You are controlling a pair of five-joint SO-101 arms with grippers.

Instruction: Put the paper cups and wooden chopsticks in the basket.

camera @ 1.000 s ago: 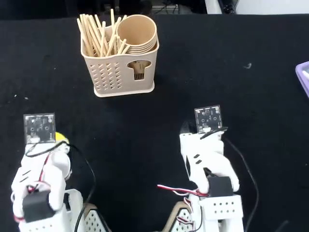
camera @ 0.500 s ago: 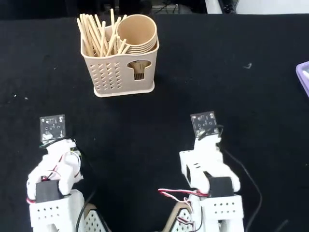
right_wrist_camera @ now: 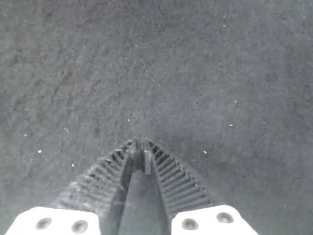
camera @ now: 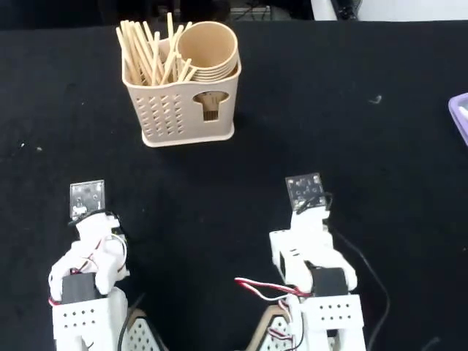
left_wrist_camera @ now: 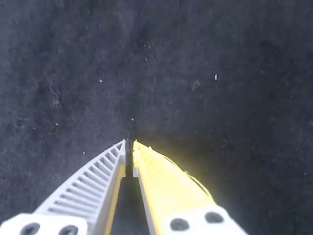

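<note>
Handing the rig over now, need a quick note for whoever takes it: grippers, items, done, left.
Left gripper: jaws shut, empty, above the black tabletop.
Right gripper: same.
Stack of brown paper cups and bundle of wooden chopsticks stand in the beige perforated plastic basket at the table's far side.
Done: cups and chopsticks are in the basket.
Left: nothing apparent; task looks complete.

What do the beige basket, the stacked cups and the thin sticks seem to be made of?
The beige perforated basket looks like moulded matte plastic, given its even rows of holes. The stacked tan cups seem matte paper, with thin nested rims. The thin pale sticks are probably bare wood: dull, straight.
</note>
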